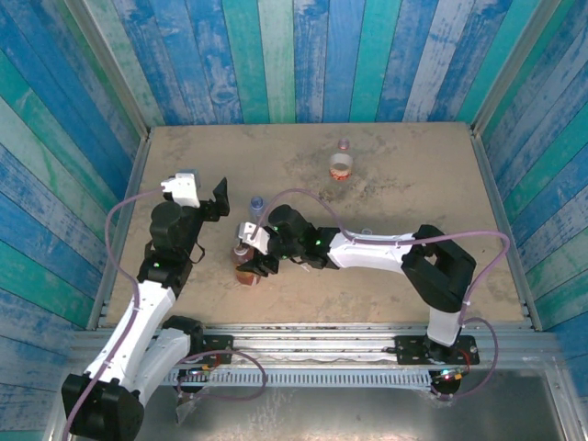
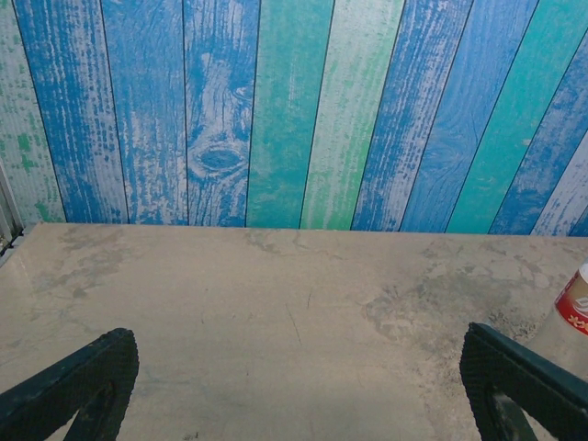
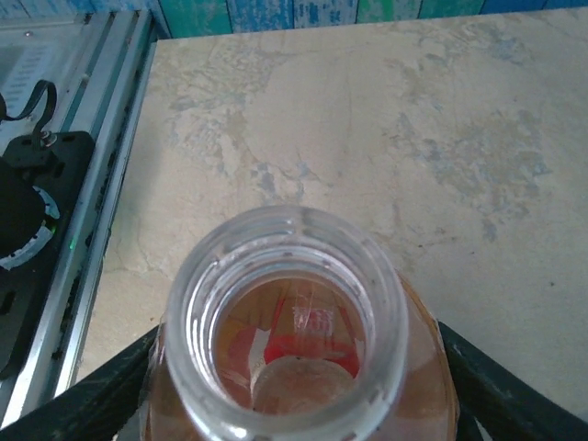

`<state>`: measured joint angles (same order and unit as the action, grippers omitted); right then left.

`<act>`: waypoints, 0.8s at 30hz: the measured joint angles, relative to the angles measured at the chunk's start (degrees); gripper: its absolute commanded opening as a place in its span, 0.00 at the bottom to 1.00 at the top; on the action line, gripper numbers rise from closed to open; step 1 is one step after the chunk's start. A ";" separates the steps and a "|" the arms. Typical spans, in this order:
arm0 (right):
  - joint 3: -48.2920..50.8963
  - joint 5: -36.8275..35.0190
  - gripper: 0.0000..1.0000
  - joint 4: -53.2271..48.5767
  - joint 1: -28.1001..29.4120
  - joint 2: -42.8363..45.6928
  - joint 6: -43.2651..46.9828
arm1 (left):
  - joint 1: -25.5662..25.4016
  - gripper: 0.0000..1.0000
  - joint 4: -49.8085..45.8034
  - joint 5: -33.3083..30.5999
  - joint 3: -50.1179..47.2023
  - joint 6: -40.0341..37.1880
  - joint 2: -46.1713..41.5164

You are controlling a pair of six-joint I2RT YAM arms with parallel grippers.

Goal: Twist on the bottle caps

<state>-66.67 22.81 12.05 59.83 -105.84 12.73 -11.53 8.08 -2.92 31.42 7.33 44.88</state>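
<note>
– Bottle nearest the arms: where does it sit against the right claw (image 1: 250, 264)?
– The amber bottle (image 3: 285, 230) stands upright between that claw's two fingers (image 3: 83, 404), one on each side at its shoulders. The wrist view looks straight down into its mouth, which is uncapped.
– Pinched, then?
– Can't tell. The fingers stand part-spread and look to meet the plastic, but whether they press on it is unclear.
– And the left claw (image 2: 296, 344)?
– Spread wide with nothing between the fingers, held above the table (image 2: 276, 276). It is to the left of the amber bottle and apart from it.
– Farther back?
– The blue bottle (image 1: 257, 204) stands just behind the amber one, between the two claws in the top view. Well beyond, towards the back wall (image 2: 276, 110), the red-label bottle (image 1: 342, 165) stands upright, apart from both claws. The left wrist view catches its label at the right edge, past that claw's right finger.
</note>
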 measured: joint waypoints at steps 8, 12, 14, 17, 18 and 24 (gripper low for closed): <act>-0.04 0.46 0.46 -0.52 0.00 0.13 0.26 | 0.00 0.94 -1.84 0.04 0.02 -0.02 0.46; 0.17 0.31 0.45 -1.88 0.00 1.40 0.42 | 0.00 0.94 -2.67 0.07 0.00 0.00 -0.94; 0.83 0.04 0.44 -2.14 -0.02 2.84 0.39 | 0.00 0.94 -2.60 0.31 0.00 -0.02 -1.66; 2.97 -0.55 0.45 -2.14 -0.07 6.12 0.20 | 0.00 0.94 -2.47 1.38 -0.04 -0.02 -1.99; 4.04 -1.05 0.45 -2.10 -0.17 7.50 0.11 | 0.00 0.94 -2.19 1.97 -0.22 -0.02 -1.99; 11.30 -3.91 0.45 -2.08 -1.60 15.08 -1.42 | -0.68 0.94 -0.11 5.95 -1.55 -0.07 -1.79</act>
<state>-55.37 18.90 9.98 58.24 -90.76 11.31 -12.21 7.97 3.03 29.87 7.27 43.09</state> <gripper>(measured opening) 0.644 0.938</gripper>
